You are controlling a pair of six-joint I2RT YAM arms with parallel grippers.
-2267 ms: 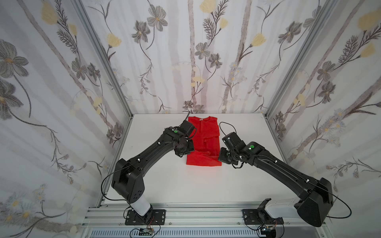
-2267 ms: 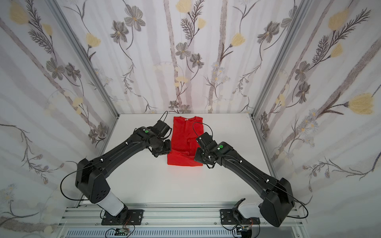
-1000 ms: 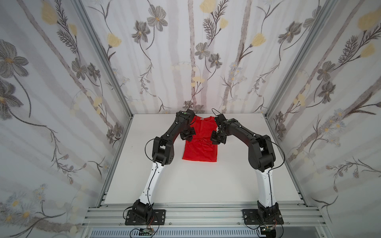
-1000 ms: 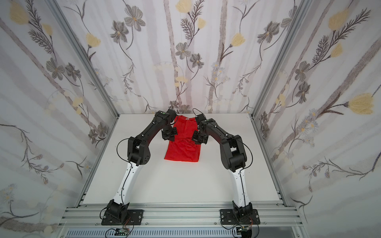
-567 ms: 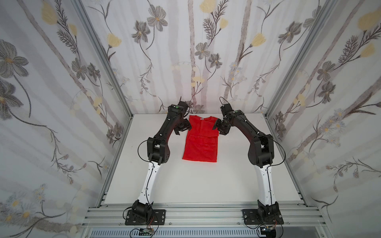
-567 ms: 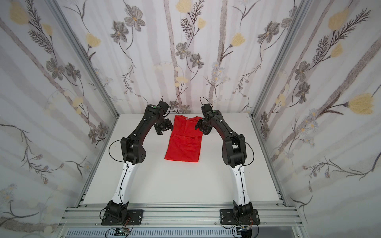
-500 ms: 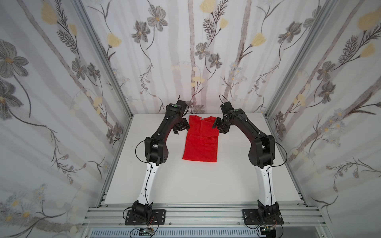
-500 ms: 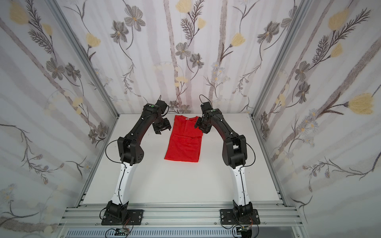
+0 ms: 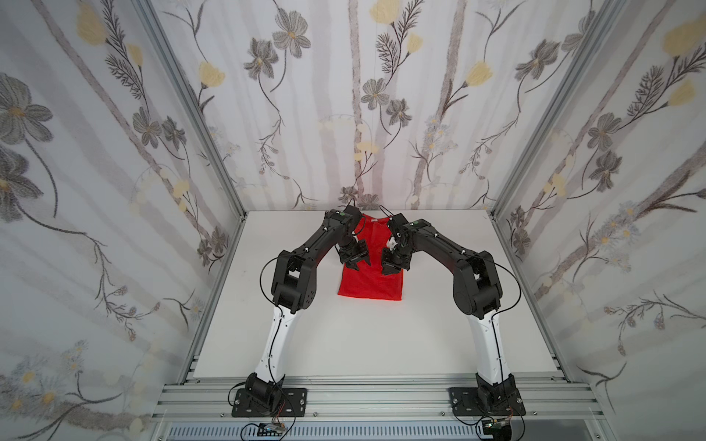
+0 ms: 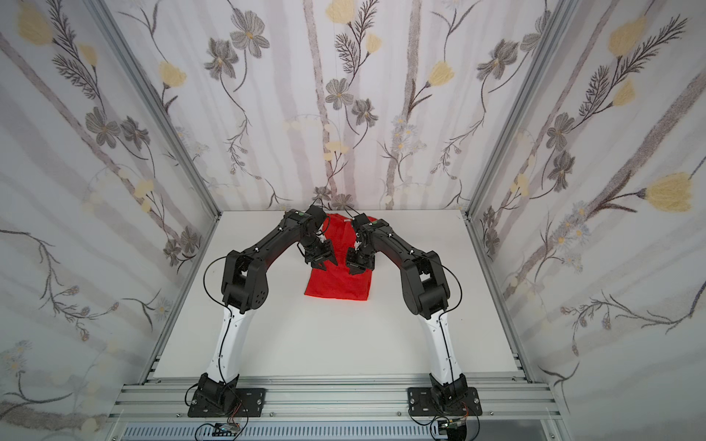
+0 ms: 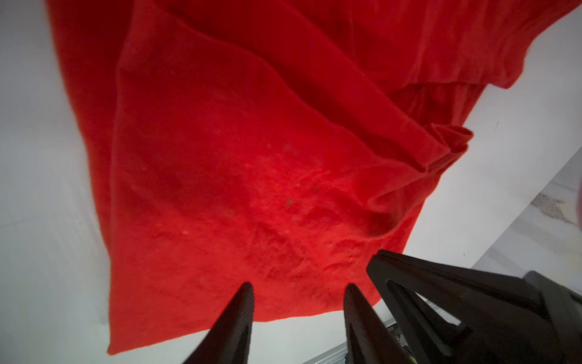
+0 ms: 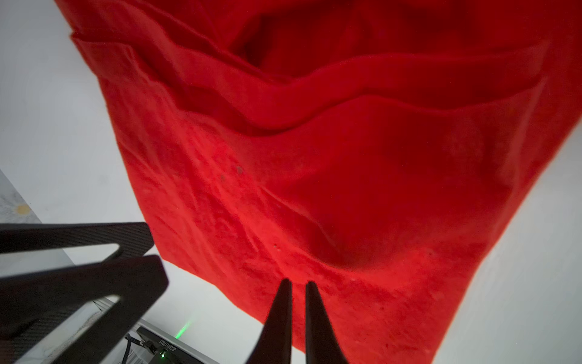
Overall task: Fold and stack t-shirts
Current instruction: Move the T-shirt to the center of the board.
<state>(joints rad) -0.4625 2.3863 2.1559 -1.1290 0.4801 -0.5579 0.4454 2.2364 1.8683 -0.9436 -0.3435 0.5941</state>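
The red t-shirt point(image 9: 372, 284) point(image 10: 340, 284) lies folded into a long narrow strip at the middle back of the white table point(image 9: 344, 336), collar end toward the back wall. Both grippers hang over its middle, tips pointing down. My left gripper point(image 9: 357, 263) point(image 10: 324, 263) point(image 11: 299, 286) is open above the shirt's left side, with nothing between its fingers. My right gripper point(image 9: 389, 269) point(image 10: 353, 269) point(image 12: 297, 282) is shut above the right side and holds no cloth. Layered folds of the shirt point(image 11: 236, 173) point(image 12: 346, 189) fill both wrist views.
Floral cloth walls on aluminium posts close in the table on three sides. The front rail point(image 9: 382, 397) carries both arm bases. The two grippers hang close together; a finger point(image 11: 425, 271) of the right one shows in the left wrist view.
Both grippers came from beside the shirt's collar end at the back toward me, and now hang over its middle. The shirt lies as before.
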